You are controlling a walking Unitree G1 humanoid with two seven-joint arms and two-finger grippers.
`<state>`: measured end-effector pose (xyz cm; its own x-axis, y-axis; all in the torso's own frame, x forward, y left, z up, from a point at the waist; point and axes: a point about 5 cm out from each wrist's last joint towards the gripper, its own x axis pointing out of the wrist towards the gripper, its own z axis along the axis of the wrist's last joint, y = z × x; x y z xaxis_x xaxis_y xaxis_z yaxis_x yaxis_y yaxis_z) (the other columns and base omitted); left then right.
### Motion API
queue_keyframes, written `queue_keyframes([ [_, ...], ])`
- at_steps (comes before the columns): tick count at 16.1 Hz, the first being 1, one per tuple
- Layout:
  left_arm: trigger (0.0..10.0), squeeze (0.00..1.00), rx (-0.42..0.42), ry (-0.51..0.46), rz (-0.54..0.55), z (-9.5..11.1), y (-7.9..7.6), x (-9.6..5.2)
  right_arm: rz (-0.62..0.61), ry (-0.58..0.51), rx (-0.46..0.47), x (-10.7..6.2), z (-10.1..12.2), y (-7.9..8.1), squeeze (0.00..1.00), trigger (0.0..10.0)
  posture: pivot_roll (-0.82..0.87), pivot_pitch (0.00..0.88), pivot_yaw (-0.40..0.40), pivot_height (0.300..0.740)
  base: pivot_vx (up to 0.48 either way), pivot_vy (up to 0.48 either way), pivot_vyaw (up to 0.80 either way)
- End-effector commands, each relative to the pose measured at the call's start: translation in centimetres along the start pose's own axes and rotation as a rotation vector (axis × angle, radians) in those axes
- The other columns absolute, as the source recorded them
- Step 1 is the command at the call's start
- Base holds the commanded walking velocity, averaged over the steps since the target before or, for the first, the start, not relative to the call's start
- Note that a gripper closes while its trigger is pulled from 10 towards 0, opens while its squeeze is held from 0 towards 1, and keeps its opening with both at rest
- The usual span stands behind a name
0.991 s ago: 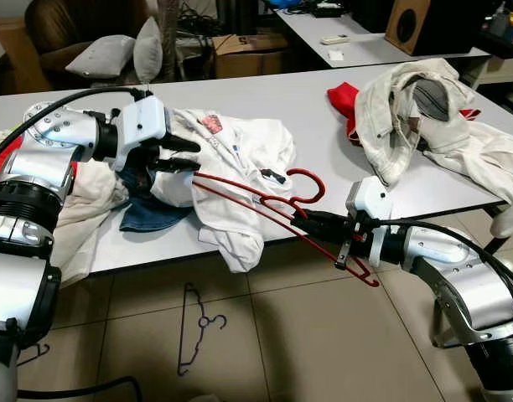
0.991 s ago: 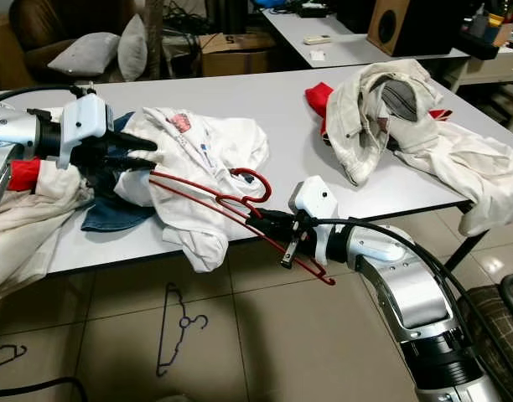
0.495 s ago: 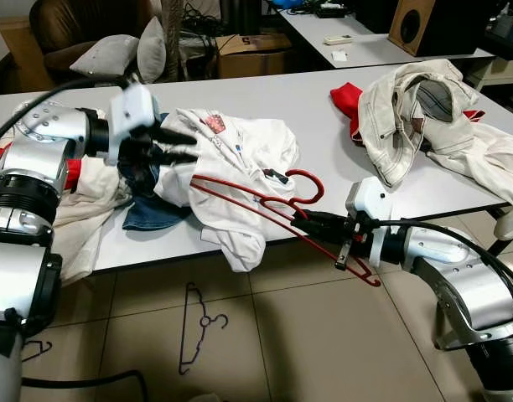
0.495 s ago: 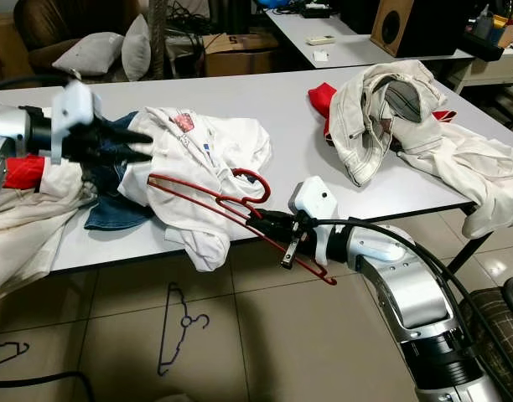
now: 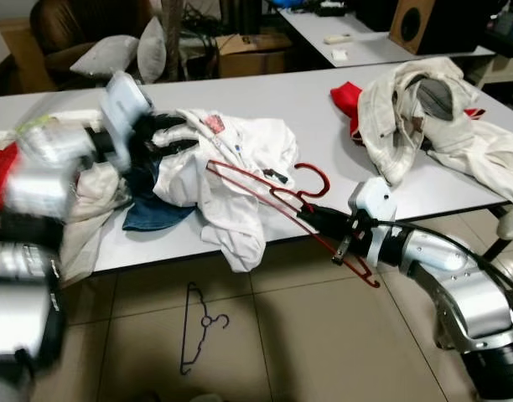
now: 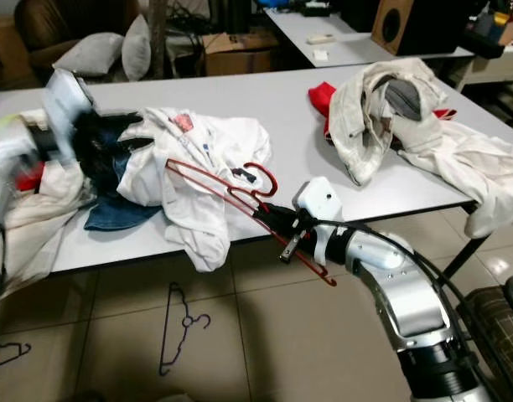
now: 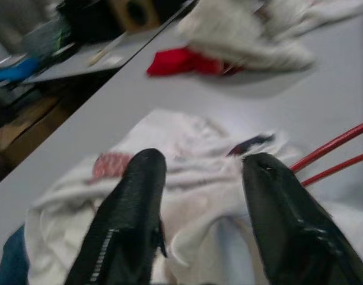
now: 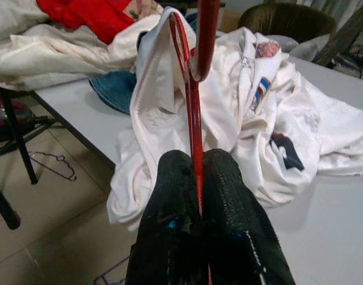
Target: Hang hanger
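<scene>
The right gripper (image 5: 313, 219) clamps the red hanger (image 5: 277, 195), partly laid on the shirt (image 5: 231, 172) (not threaded in). The left gripper (image 7: 199, 178), fingers wide, hovers over it; hanging remains.

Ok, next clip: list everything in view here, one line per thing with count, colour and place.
red hanger: one, red, gripped at table edge, over the shirt
white shirt: one, white with prints, bunched at the table's front middle
blue garment: one, denim blue, under the shirt's left side
cream jacket: one, off-white, heaped on the table's right
red cloth: one, red, beneath the jacket's left edge
table: one, grey-white, across the view
dark hangers: two, dark wire, on the tiled floor
speaker: one, wood-fronted, far desk
cushions: two, grey, armchair behind
left gripper: open, above the shirt, blurred
right gripper: shut on the red hanger
</scene>
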<state>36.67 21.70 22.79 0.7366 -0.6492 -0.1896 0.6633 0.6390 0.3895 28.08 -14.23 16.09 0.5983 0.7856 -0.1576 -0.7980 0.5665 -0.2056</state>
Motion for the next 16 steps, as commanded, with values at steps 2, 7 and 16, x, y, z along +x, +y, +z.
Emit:
queue_keyframes([
  [2,10.0,1.0,0.031,-0.014,0.185,1.0,0.1,0.1,-0.014,-0.022,-0.008,0.1,0.5,0.1,0.0,10.0,-0.05,0.0,0.046,0.74,0.0,0.0,0.0],
  [7,10.0,0.0,-0.083,0.026,0.343,1.0,-4.1,-0.5,-0.02,-0.025,-0.006,0.5,0.7,0.0,0.0,10.0,-0.05,0.0,0.033,0.74,0.0,0.0,0.0],
  [16,10.0,0.0,-0.29,0.036,0.378,0.6,-8.1,-1.0,-0.018,-0.043,0.001,0.9,1.2,-0.3,0.0,10.0,-0.04,0.0,0.019,0.74,0.0,0.0,0.0],
])
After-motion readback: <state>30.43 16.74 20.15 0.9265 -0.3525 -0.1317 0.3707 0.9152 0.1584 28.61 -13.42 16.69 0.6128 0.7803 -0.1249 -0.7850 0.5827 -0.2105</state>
